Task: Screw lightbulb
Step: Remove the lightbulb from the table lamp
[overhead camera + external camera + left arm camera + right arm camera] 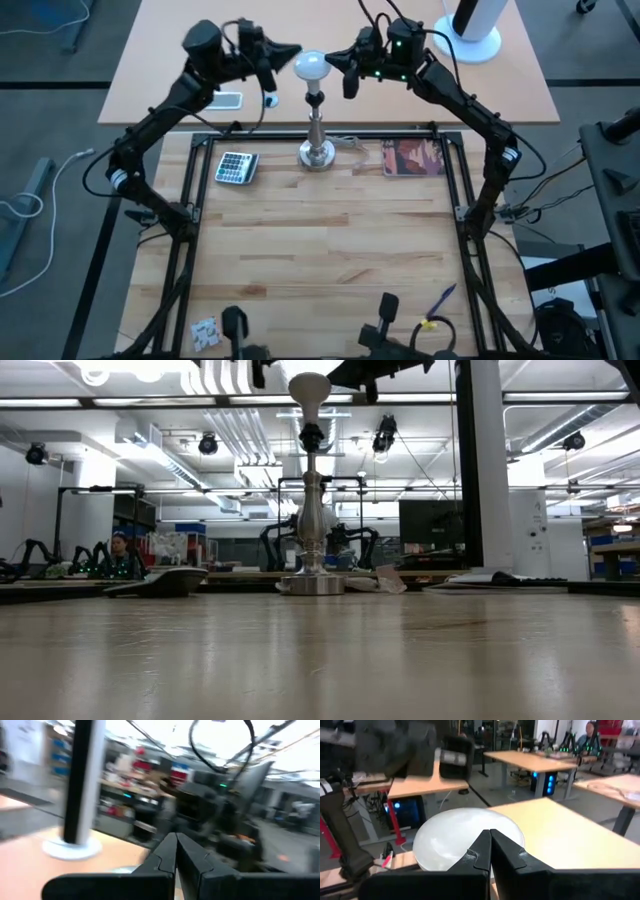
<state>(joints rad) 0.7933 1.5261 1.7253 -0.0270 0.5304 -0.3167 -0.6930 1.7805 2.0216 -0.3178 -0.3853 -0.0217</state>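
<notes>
The white frosted lightbulb (311,66) sits with its base in the black socket (313,435) on top of the silver stand (317,130), which stands on its round foot at the table's far middle. The bulb also shows in the low view (309,390). My left gripper (297,50) is shut, just left of the bulb and a little above it. My right gripper (331,60) is shut, just right of the bulb. In the right wrist view its fingertips (490,842) stand in front of the bulb's dome (450,835). My left gripper's shut fingertips are close beside the bulb's left side, coming level from the table's left; I cannot tell whether they touch it. My right gripper's shut fingertips are at the bulb's right side (470,827), coming level from the right; I cannot tell whether they touch it.
A calculator (236,167) lies left of the stand's foot and a printed card (413,157) right of it. A phone (228,99) lies behind the left arm. A large white cylinder on a round base (470,30) stands at the far right. Black frame rails (195,190) border the wooden table.
</notes>
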